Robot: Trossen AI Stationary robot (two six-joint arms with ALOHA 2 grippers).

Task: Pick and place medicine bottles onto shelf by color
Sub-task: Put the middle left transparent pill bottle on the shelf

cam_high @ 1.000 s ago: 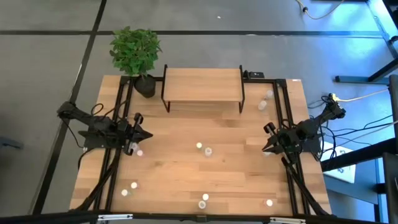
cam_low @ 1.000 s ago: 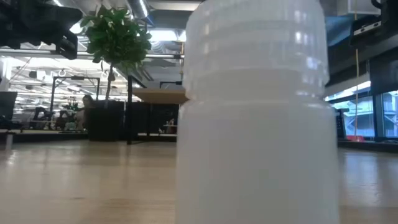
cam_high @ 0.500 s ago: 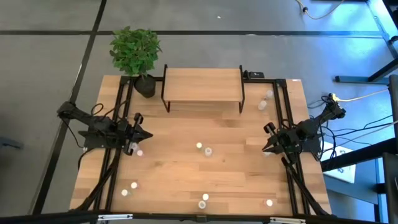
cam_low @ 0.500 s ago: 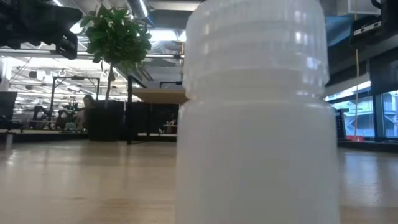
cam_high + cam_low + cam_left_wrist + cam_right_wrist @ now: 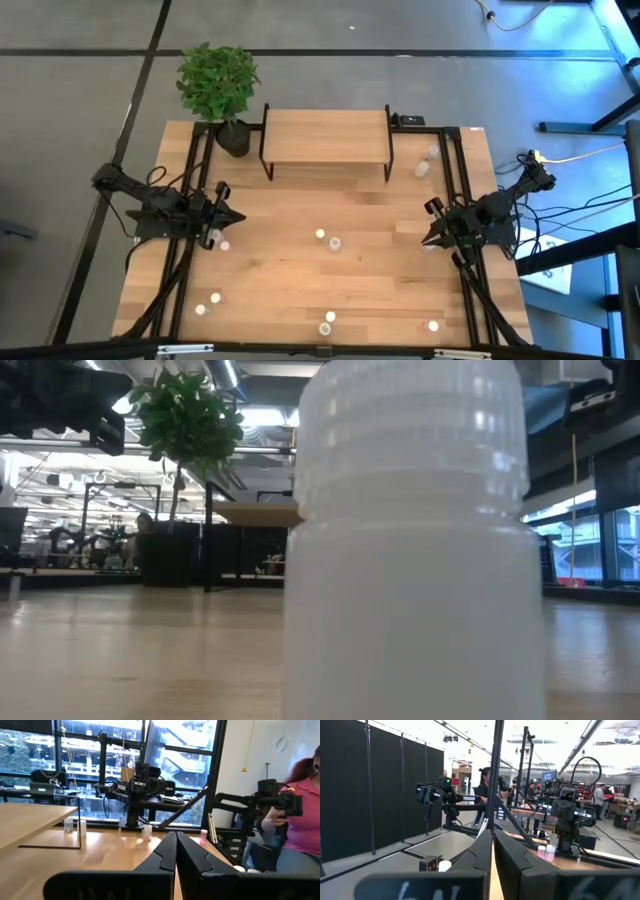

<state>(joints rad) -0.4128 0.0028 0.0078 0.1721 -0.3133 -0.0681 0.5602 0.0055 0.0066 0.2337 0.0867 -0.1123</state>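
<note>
The left gripper point(image 5: 234, 216) hangs over the left side of the table with its fingers pressed together and nothing between them. The right gripper point(image 5: 428, 236) hangs over the right side in the same way, fingers together and empty. The medicine bottles point(image 5: 327, 241) are all on the tabletop. Two white-capped bottles stand just beside the left gripper's tip, a little toward the front edge. Two bottles stand between the two grippers, near the middle. More bottles stand by the front edge, well apart from both grippers, and a pair point(image 5: 426, 161) stands near the right post of the shelf point(image 5: 325, 136), beyond the right gripper. The shelf board carries no bottle, so I judge the sorting has not started.

To begin well, the nearer arm should first spread its fingers, then come down straight over one bottle, so that the fingers pass on both sides of the body without pushing it. These bottles are small and light, I think; a touch from the side can tip one over.
</note>
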